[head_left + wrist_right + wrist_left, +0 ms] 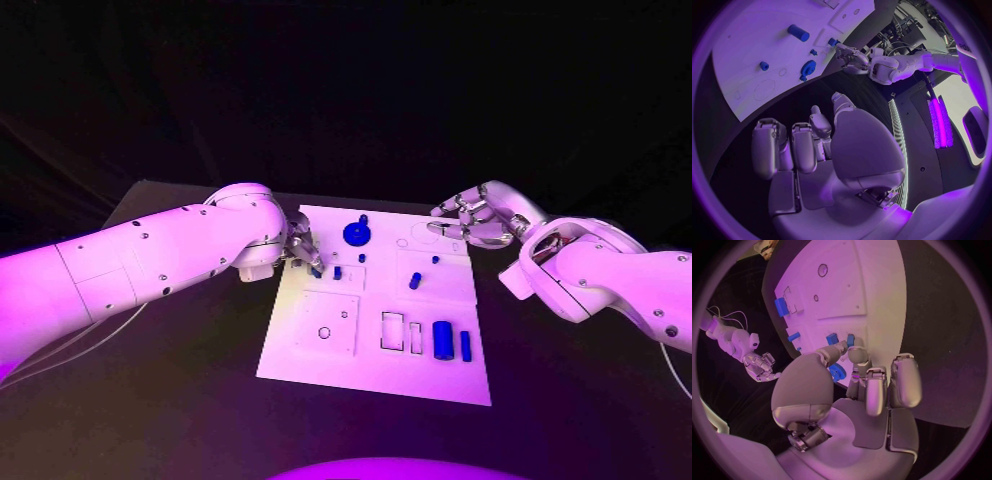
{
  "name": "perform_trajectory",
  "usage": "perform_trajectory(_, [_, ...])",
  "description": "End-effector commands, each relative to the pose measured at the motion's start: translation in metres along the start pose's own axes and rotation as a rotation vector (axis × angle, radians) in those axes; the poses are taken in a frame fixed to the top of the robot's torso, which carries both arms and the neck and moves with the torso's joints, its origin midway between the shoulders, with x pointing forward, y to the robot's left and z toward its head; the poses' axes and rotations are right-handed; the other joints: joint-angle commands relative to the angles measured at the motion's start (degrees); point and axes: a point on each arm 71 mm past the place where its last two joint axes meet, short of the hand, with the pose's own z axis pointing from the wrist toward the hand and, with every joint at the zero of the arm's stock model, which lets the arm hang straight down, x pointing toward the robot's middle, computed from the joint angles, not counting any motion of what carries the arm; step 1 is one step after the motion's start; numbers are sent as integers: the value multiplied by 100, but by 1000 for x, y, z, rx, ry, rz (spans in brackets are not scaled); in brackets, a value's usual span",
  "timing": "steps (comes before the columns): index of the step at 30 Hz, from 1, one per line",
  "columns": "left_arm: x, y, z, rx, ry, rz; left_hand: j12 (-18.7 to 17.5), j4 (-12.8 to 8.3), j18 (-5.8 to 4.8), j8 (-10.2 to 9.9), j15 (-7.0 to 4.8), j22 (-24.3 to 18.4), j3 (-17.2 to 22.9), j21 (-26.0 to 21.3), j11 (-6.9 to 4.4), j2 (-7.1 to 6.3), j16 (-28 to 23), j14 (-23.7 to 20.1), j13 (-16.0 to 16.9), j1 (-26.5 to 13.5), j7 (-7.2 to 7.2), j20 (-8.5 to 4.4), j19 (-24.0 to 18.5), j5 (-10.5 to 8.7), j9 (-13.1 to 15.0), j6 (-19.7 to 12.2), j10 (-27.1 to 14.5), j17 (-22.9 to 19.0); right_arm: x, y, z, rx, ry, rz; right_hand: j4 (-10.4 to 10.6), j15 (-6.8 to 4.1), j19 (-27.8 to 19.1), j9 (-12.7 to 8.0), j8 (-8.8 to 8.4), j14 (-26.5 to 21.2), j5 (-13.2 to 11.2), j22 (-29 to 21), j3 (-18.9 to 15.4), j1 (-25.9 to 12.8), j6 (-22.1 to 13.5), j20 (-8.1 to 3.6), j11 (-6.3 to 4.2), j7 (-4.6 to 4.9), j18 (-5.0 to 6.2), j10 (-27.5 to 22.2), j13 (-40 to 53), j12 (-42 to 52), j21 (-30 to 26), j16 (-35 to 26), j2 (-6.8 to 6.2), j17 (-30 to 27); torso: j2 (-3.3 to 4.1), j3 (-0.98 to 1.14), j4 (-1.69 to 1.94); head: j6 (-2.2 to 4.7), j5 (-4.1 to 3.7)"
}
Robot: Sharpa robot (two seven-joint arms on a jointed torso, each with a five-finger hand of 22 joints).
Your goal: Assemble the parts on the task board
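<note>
Task board (378, 345): left hand (299, 247) at edge, right hand (469, 222) off it.

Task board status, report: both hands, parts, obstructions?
Left robot hand at task board edge, grip unclear. Right robot hand curled, empty. Blue parts loose. Nothing blocking.

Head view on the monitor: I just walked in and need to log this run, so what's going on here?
A two-armed robot is assembling small blue parts on the white task board. Its left hand is down at the board's left edge, fingertips among small blue pieces; whether it pinches one is unclear. The right hand hovers off the board's far right corner, holding nothing. A blue gear-like wheel sits near the far edge, a blue peg mid-board, and two blue blocks nearer the robot.
</note>
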Motion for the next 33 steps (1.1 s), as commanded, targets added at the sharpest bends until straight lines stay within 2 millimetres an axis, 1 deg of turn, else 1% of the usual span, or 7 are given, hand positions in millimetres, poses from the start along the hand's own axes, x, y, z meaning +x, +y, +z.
perform_trajectory(1, [8, -2, 2, 0, 42, 23, 30, 19, -77, 35, -38, 16, -91, 24, -27, -11, 34, 591, 19, -73, -189, 2, 33, 17, -17, 155, 44, 1507, 1, 1, 0, -8, 14, -2, -1, -41, -39, -8, 18, 218, 32, 678, -20, 0, -31, -16, -19, 7, 93, -12, 6, 5, -19, -25, 45, 4, -2, -1, 4, -1, -5])
perform_trajectory(6, [8, -2, 2, -3, 42, 25, 72, 105, -79, 62, -46, 28, -311, 31, -37, -67, 34, 591, 46, -199, -203, -5, 38, 15, -53, 197, 61, 1507, 1, 1, 0, -8, 14, -2, -1, -41, -39, -8, 18, 218, 32, 678, -20, 0, -31, -16, -19, 7, 93, -12, 6, 5, -19, -25, 45, 4, -3, -2, 6, -5, -8])
perform_trajectory(10, [7, -2, 2, -6, 39, 26, 101, 185, -79, 73, -54, 27, -515, 29, -45, -77, 34, 591, 65, -268, -212, -12, 38, 16, -96, 221, 68, 1507, 1, 1, 0, -8, 14, -2, -1, -41, -39, -8, 18, 218, 32, 678, -20, 0, -31, -16, -19, 7, 93, -12, 6, 5, -19, -25, 45, 4, -4, -4, 6, -2, -8])
perform_trajectory(18, [6, -1, 2, -14, 23, 22, 150, 325, -78, 88, -61, 24, -877, 24, -51, -50, 34, 591, 94, -327, -219, -19, 35, 17, -179, 262, 78, 1507, 1, 1, 0, -8, 14, -2, -2, -42, -40, -9, 27, 218, 42, 674, -25, -3, -31, -17, -20, 6, 95, -18, -3, 1, -29, -32, 44, -1, -1, -4, 5, 3, -10])
perform_trajectory(28, [4, 1, 3, -23, 8, 15, 167, 401, -78, 92, -64, 27, -1083, 24, -52, -23, 34, 591, 101, -326, -220, -23, 37, 17, -233, 275, 76, 1507, 1, 1, 0, -7, 13, -2, 0, -42, -40, -10, 28, 218, 42, 674, -27, -5, -32, -17, -19, 7, 95, -18, -3, 2, -29, -35, 44, -5, -3, -3, 2, 4, -14])
perform_trajectory(30, [4, 2, 3, -23, 5, 13, 172, 453, -79, 95, -61, 31, -1197, 25, -48, -49, 34, 591, 101, -365, -215, -22, 39, 15, -253, 283, 73, 1507, 1, 0, 0, -7, 13, -2, 0, -42, -40, -10, 28, 218, 42, 674, -27, -5, -32, -17, -19, 7, 95, -18, -3, 2, -29, -35, 44, -5, -2, -5, 3, 7, -17])
perform_trajectory(33, [3, 2, 3, -20, -1, 8, 196, 603, -80, 107, -52, 29, -1552, 22, -34, -176, 34, 591, 116, -530, -201, -15, 38, 12, -288, 309, 79, 1507, 1, 0, 0, -7, 13, -3, 0, -42, -40, -10, 28, 218, 42, 674, -27, -5, -32, -17, -19, 7, 95, -18, -3, 2, -29, -35, 44, -5, -2, -7, 1, 11, -20])
